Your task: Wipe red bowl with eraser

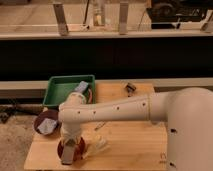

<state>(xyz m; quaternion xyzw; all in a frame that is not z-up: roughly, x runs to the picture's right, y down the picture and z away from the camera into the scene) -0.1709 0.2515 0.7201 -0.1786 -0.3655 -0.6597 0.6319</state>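
Note:
The red bowl (pixel 76 149) sits near the front left corner of the wooden table (pixel 135 140), mostly covered by my arm. My gripper (pixel 67 151) points straight down onto the bowl's left side. A greyish-tan block, the eraser (pixel 66 158), sticks out below the fingers at the bowl's front rim, and the gripper is shut on it. The inside of the bowl is hidden by the wrist.
A duller maroon bowl (pixel 41 121) holding a pale cloth (pixel 48 126) lies at the table's left edge. A green tray (pixel 62 88) with a bluish-grey block (pixel 81 87) stands at the back left. A small dark object (pixel 131 88) lies at the back, a clear item (pixel 100 145) right of the red bowl.

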